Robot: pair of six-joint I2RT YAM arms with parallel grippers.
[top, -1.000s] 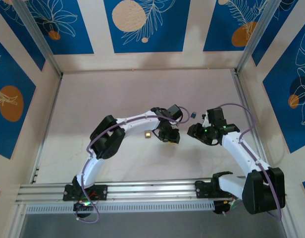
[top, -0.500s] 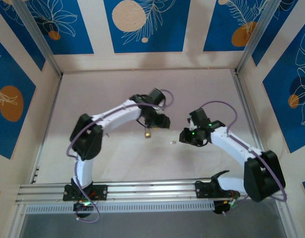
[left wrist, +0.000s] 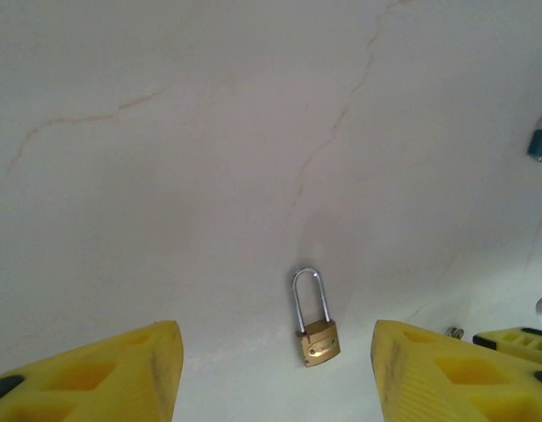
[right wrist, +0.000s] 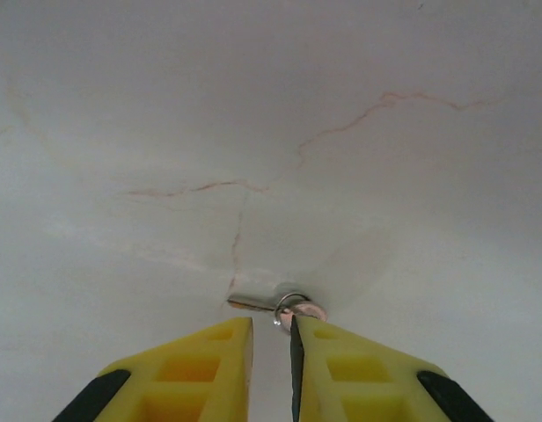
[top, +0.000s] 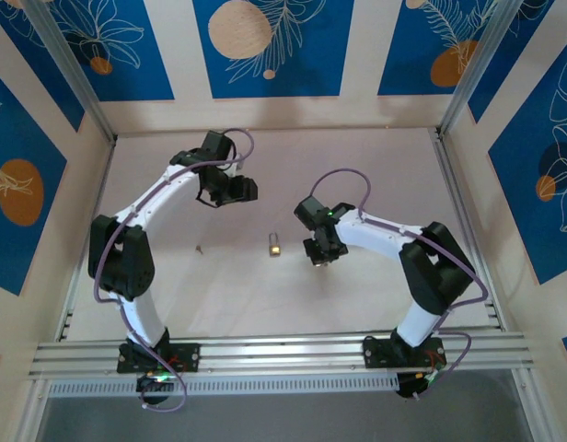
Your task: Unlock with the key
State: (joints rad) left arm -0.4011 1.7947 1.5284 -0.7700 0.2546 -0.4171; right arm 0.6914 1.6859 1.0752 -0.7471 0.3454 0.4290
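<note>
My right gripper (right wrist: 271, 323) points down at the table (right wrist: 253, 132), jaws drawn in until only a thin slit is left. The key (right wrist: 253, 304) lies at their tips, low in the centre of the right wrist view, its ring at the slit's mouth; I cannot tell whether I grip it. My left gripper (left wrist: 273, 347) stands wide open with nothing in it. The padlock (left wrist: 317, 338) lies flat, low in the centre of its view.
</note>
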